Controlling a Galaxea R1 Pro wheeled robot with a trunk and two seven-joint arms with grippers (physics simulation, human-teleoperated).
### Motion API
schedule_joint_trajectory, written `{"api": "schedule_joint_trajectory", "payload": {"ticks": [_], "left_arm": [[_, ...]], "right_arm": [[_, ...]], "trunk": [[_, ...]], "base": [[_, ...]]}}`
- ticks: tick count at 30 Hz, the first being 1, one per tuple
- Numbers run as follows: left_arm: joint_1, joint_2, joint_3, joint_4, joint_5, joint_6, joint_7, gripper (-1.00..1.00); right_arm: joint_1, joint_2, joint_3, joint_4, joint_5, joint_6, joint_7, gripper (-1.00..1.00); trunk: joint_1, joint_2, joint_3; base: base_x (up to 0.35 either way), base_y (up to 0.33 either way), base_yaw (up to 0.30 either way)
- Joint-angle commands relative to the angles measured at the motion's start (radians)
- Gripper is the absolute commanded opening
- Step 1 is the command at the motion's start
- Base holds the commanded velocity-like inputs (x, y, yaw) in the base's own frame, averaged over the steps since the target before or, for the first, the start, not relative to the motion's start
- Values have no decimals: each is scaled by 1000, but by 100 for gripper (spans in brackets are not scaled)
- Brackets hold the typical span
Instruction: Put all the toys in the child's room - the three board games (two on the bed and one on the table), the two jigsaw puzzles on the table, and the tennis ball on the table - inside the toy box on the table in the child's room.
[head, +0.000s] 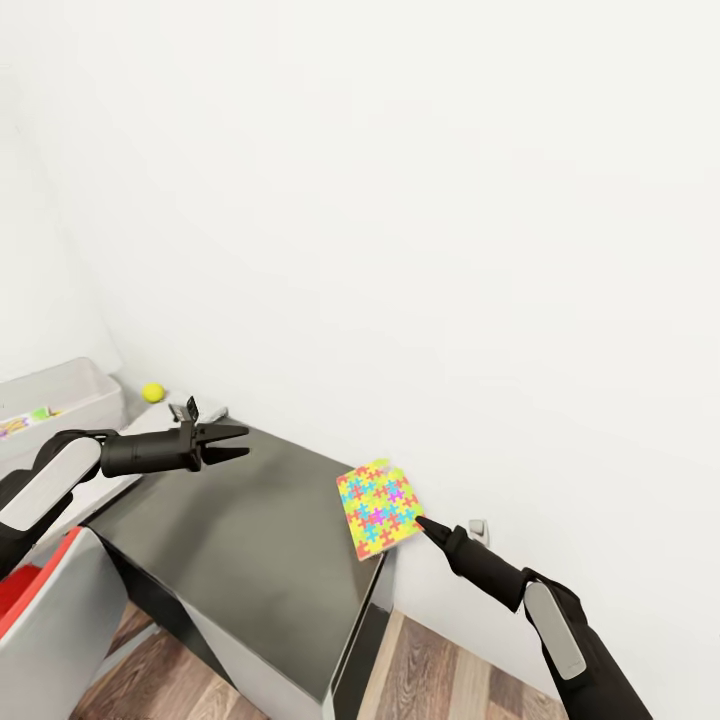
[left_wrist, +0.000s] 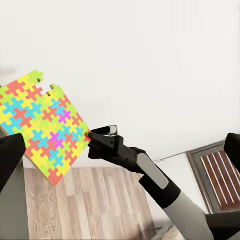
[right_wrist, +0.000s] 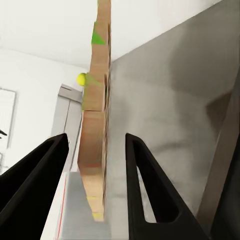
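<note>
One jigsaw puzzle (head: 379, 508) stands tilted over the dark table's (head: 250, 560) right edge, between your right gripper's (head: 420, 522) spread fingers (right_wrist: 145, 185); your left gripper (head: 235, 442) hovers, fingers spread.

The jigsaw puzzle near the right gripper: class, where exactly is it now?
In the head view the jigsaw puzzle is tilted up at the dark-grey table's right edge, at the right gripper's tips.

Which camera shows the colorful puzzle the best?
The left wrist view shows the jigsaw puzzle best: its bright face is large and turned to the camera, with the right end effector at its edge. The head view shows the face too, but smaller, over the dark desk section. The right wrist view shows it edge-on, between the fingers.
</note>
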Motion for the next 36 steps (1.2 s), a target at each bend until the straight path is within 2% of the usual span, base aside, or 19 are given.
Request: {"api": "schedule_joint_trajectory", "payload": {"ticks": [1,17,31,36], "left_arm": [[-2,1,-2,1,-1,3,-5,100],[-2,1,-2,1,-2,3,-5,100],[-2,1,-2,1,-2,3,-5,100],[-2,1,-2,1,-2,3,-5,100]], "right_arm": [[0,1,-1,-2,-2,6,1,-100],[0,0,0,-8,-2,6,1,-100],[1,0,0,-8,0,4,29,-100],[1,0,0,-9,0,4,30,-100]], "trunk": [[-4,7,3],[-65,119,68],[-119,217,113],[-138,252,132]], "base": [[0,0,188],[0,0,204],[0,0,21],[0,0,146]]}}
